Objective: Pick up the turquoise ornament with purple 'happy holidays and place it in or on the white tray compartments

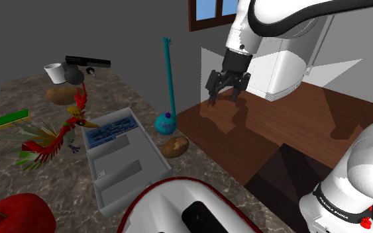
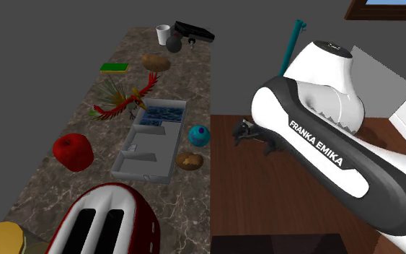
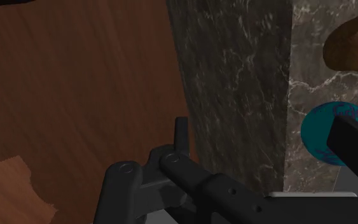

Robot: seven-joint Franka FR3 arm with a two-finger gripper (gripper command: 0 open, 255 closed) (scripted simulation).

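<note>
Turquoise ornament [image 1: 165, 122] sits on the marble worktop [image 1: 52, 185], beside and below the hand [image 1: 226, 94], touching neither finger. Hand released, empty, above wood floor [image 1: 277, 126]. Probably a potato [image 1: 175, 146] next to it; white tray [image 1: 122, 188] beyond.

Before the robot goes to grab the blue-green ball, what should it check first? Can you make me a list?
1. End effector open and empty: ok.
2. End effector above the ornament: not ok, it hangs over the wooden floor beside the counter.
3. Ornament's top uncovered: ok.
4. Room around the ornament: cannot tell; the potato and teal pole stand close.
5. Tray has bare compartments: ok.
</note>
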